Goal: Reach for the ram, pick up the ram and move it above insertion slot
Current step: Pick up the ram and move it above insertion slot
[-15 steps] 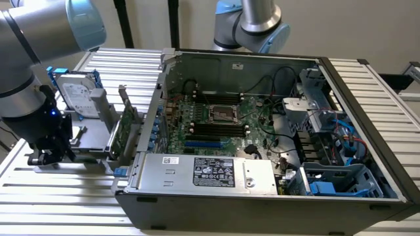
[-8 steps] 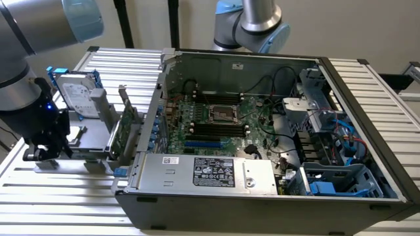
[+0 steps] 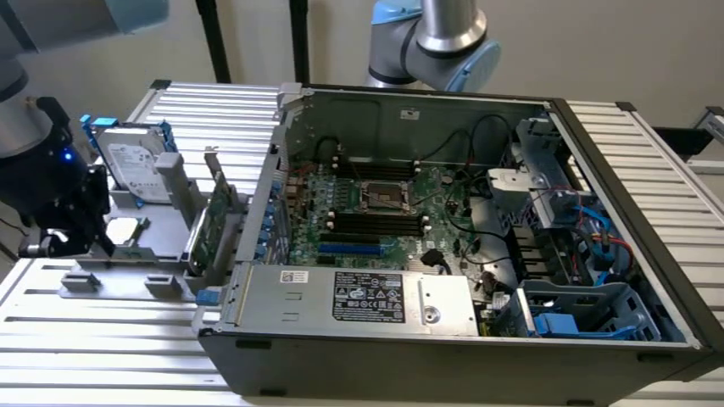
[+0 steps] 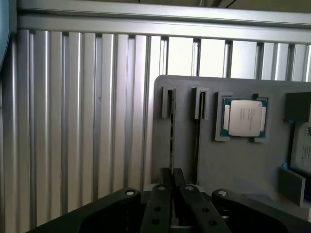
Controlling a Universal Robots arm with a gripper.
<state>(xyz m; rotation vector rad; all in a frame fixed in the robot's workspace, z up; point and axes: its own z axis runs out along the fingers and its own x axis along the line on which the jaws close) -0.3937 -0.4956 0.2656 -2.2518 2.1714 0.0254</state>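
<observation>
Dark gripper (image 3: 54,242) hangs low at the exterior view's far left, over the near end of a grey holder (image 3: 158,242) that sits on a slatted metal table (image 3: 114,339). Finger state can't be read from this side. On the holder: a silver hard drive (image 3: 134,165) standing on edge in a blue frame, a shiny CPU (image 3: 127,227) lying flat near the gripper, and a green expansion card (image 3: 215,225) upright at the side nearest the computer. An open case (image 3: 453,356) takes up the middle and the exterior view's right, just beside the holder. Inside it are a green motherboard (image 3: 385,212) with black memory slots either side of the processor socket, and a silver power supply (image 3: 351,297) with a black label along the near wall. An arm joint with blue caps (image 3: 436,38) shows behind the case.

Wrist view: the gripper (image 4: 173,174) looks down on the same grey holder (image 4: 243,165) and table slats (image 4: 82,121). The two black fingers (image 4: 160,204) slant in to a narrow point, tips almost meeting. The ram (image 4: 171,141) is seen edge-on as a thin dark strip, held above the holder slot farther from the CPU (image 4: 244,118). Its near end runs in between the fingertips, so the fingers look pinched onto it. The ram is lifted clear of its slot. A second slot (image 4: 199,121) lies between ram and CPU; whether it holds anything can't be told. The CPU rests in a square recess, metal lid up.
</observation>
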